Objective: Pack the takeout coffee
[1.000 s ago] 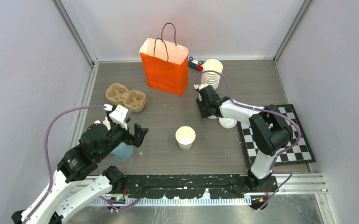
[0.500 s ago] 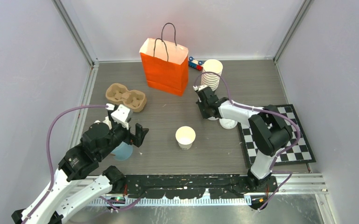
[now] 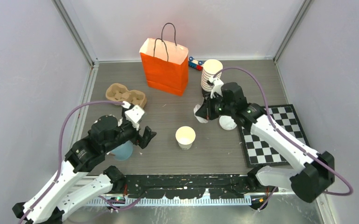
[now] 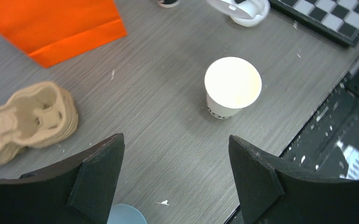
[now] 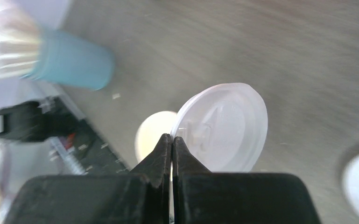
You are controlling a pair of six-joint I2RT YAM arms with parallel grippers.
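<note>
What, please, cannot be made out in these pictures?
- Top view: blue cup, mostly hidden under the left arm; blurred in the right wrist view.
- Top view: orange bag contents, hidden by its walls.
- Left wrist view: open paper cup interior, washed out.
- Right wrist view: plastic lid near rim, covered by the shut jaws.

Matte paper bag (image 3: 164, 70), smooth translucent plastic lid (image 5: 224, 126)
</note>
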